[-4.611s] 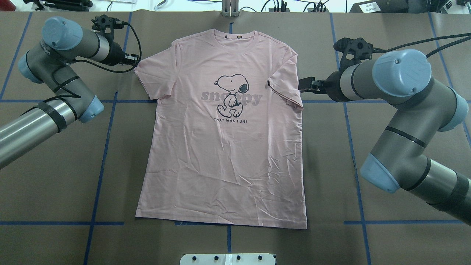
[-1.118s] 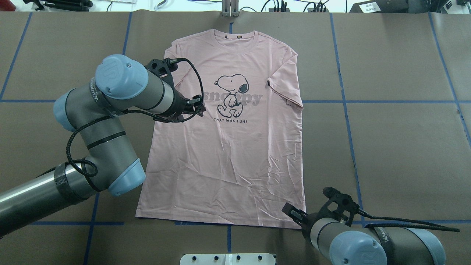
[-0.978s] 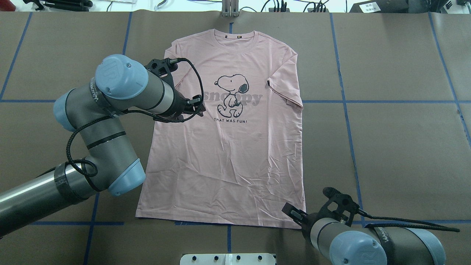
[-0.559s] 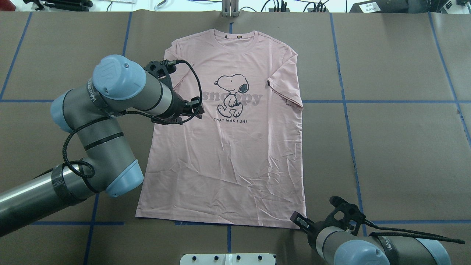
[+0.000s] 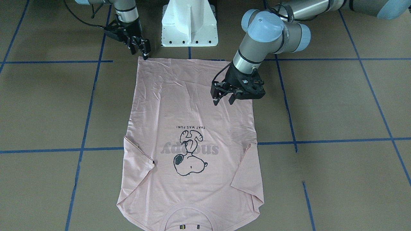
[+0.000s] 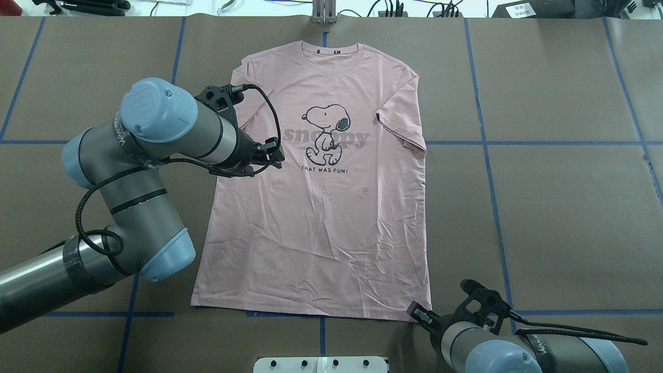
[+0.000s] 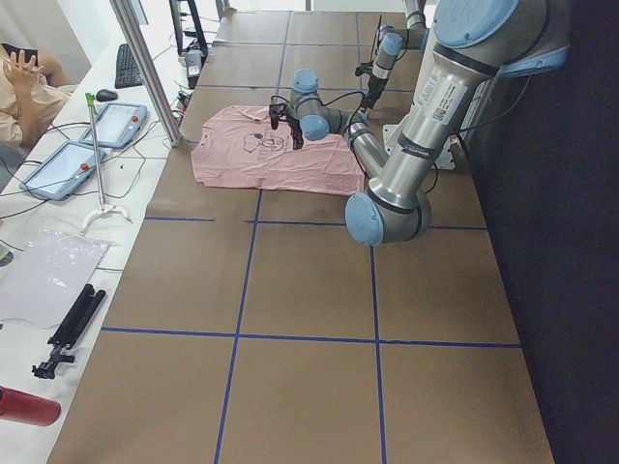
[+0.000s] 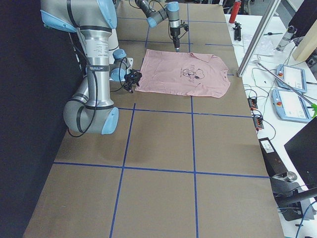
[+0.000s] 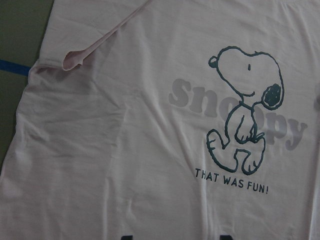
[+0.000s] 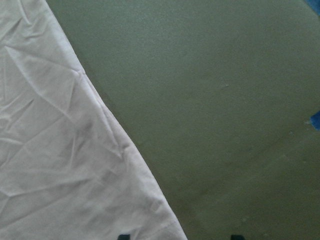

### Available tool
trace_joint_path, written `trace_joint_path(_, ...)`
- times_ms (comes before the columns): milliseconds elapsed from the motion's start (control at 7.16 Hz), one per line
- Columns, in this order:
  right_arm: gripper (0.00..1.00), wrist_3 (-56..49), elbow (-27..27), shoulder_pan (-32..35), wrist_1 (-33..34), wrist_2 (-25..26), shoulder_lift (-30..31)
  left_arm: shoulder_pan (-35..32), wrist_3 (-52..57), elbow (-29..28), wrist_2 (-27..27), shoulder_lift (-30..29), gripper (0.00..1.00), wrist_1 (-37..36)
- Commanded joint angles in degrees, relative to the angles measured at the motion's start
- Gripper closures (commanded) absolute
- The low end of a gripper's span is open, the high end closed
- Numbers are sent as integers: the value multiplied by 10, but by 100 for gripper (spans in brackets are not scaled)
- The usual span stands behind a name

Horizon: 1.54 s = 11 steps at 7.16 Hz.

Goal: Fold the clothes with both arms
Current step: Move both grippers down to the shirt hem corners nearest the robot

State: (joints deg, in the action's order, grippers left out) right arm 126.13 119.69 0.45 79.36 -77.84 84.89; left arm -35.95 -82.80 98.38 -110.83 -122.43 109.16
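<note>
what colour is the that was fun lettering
The lettering is dark, near black, on the pink T-shirt; clearest in left wrist view.

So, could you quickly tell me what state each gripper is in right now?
Left gripper: open, empty, over the T-shirt.
Right gripper: open, empty, at the T-shirt's hem corner.

The T-shirt (image 6: 321, 223) has its left sleeve (image 5: 245, 173), earlier spread flat, now folded in over the chest. The left gripper (image 6: 274, 155) has moved from that sleeve to above the T-shirt's chest. The right gripper (image 6: 417, 313) has moved from the T-shirt's right sleeve (image 6: 404, 122) to just off its hem corner (image 6: 426, 317).
</note>
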Motion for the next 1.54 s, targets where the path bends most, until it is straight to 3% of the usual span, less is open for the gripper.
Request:
trace_joint_path(0, 40, 1, -1, 0, 0, -1, -2, 0, 0, 2, 0, 2, 34, 0)
trace_joint_path(419, 100, 1, 0, 1, 1, 0, -2, 1, 0, 7, 0, 4, 33, 0)
trace_joint_path(978, 100, -3, 26, 16, 0, -3, 1, 2, 0, 44, 1, 33, 32, 0)
trace_joint_path(1397, 100, -1, 54, 18, 1, -3, 7, 48, -58, 165, 25, 166, 32, 0)
